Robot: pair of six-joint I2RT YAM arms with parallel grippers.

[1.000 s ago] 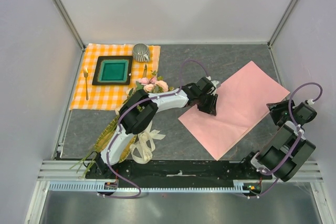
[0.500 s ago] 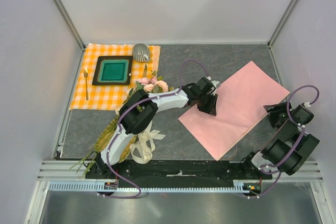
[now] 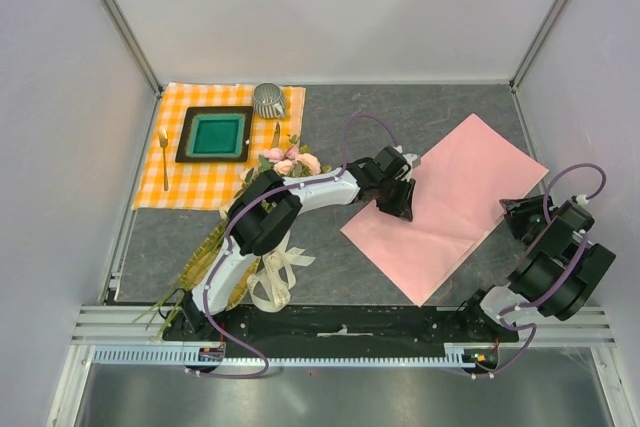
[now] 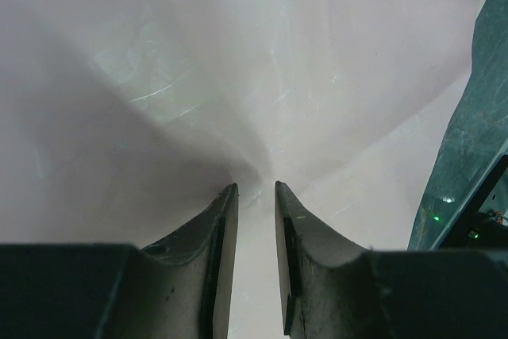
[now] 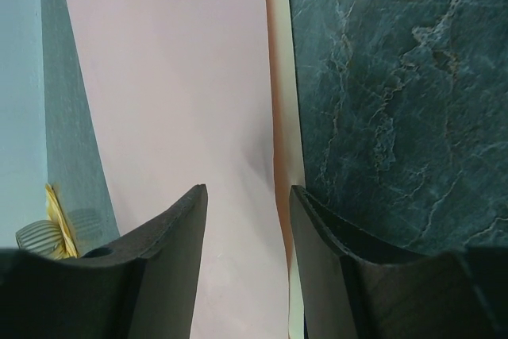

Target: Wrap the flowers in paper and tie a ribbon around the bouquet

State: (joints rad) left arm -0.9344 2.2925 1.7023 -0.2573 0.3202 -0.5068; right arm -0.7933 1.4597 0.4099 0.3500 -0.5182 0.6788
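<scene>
A dark grey marbled tabletop (image 3: pixel 330 117) enclosed by plain pale walls (image 3: pixel 330 7) with aluminium corner posts (image 3: pixel 115 17) and a near-edge rail (image 3: pixel 120 325).

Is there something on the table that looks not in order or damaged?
Yes: the pink paper lies askew to the table edges and puckers into creases at the left gripper. Nothing looks torn or spilled.

Right gripper (image 3: pixel 512 215) now sits lower and closer to the pink paper's (image 3: pixel 450 202) right edge; right arm elbow swings outward. Paper's right corner looks pulled slightly inward.
</scene>
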